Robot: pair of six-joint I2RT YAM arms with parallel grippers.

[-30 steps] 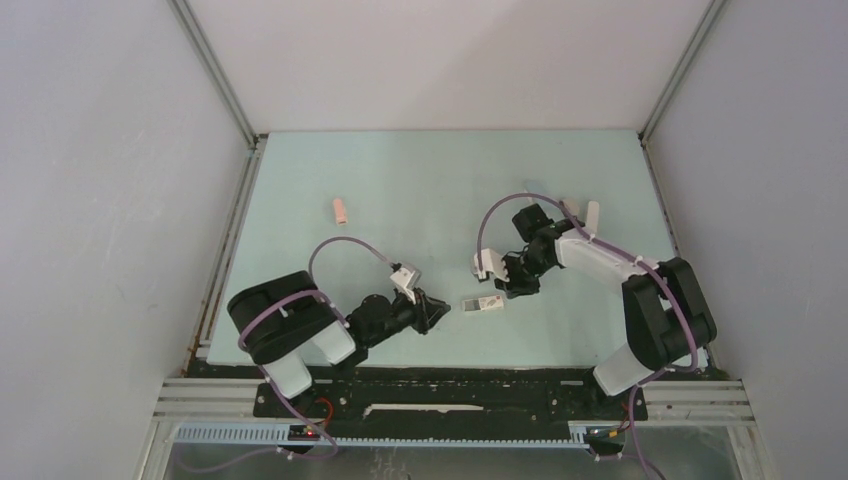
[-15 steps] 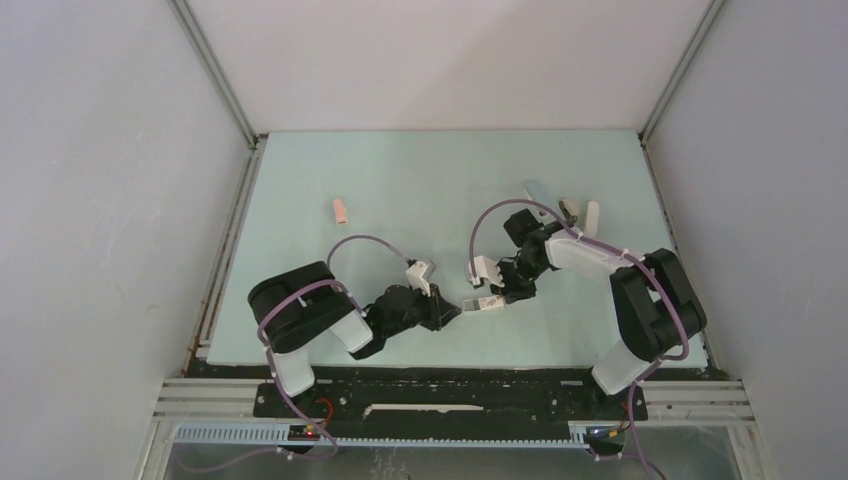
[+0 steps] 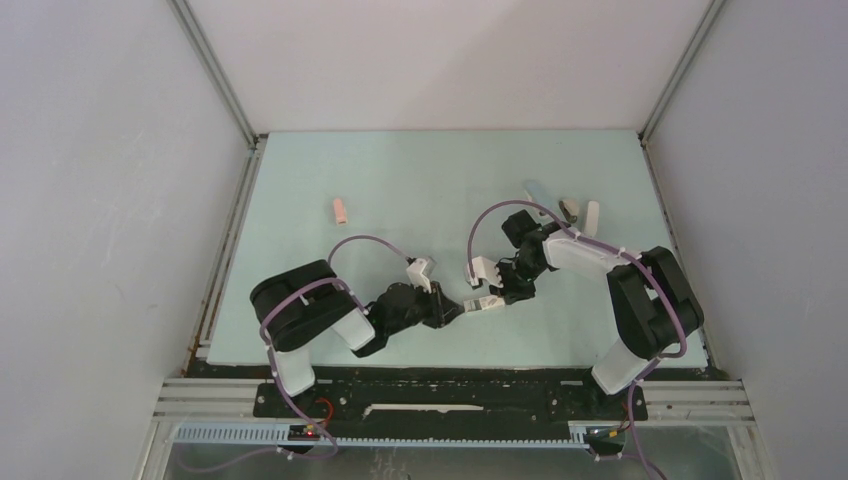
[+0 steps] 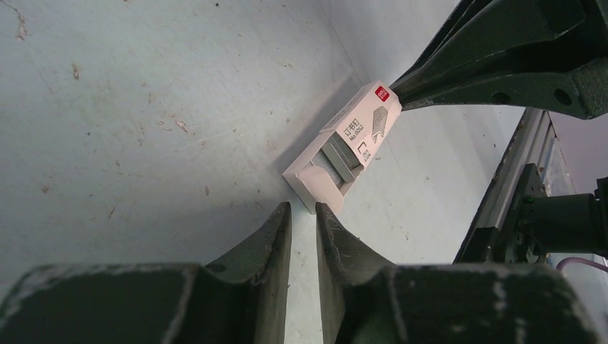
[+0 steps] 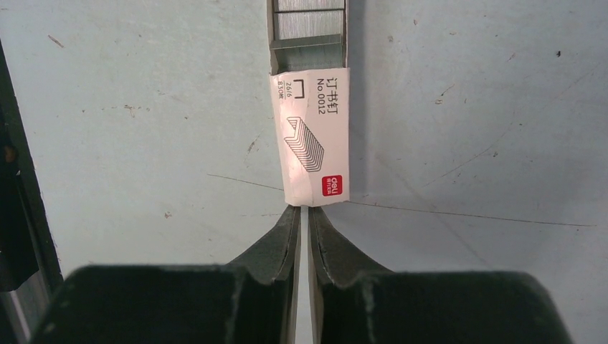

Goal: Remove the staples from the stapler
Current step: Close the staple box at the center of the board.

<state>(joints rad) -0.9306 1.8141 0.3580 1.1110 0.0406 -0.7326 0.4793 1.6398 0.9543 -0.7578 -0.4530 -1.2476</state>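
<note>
Staples (image 5: pixel 308 25) dead centre: grey strips packed side by side in a white tray (image 4: pixel 315 188), which pokes out of a white card sleeve (image 5: pixel 314 140). The whole little pack lies flat on the pale green table (image 3: pixel 400 170), near the front edge, right between the two arms.

Look at that sleeve. Printed on top: "订书钉", "No.0012", and beside a small staple outline, "26/6". Below that is a line drawing of a staple strip, then a red square badge at the end, its white lettering too small to read for sure.

The right gripper (image 5: pixel 306 211) is at the badge end. Its fingers are almost together with only a hairline between them, tips right at the sleeve's edge. Whether they nip the card, I can't tell.

The left gripper (image 4: pixel 303 211) is at the opposite end, facing the open tray. Its fingers are a narrow slot apart, bare table showing through, nothing between them. The tips are just beside the tray's end wall; touching or not, I can't say.

From above, the two grippers point at each other with the pack in line between them.

Further out, a pink stapler (image 3: pixel 341 210) lies alone, well off to the left. A white stapler (image 3: pixel 592 213) lies far right, behind the right arm.
</note>
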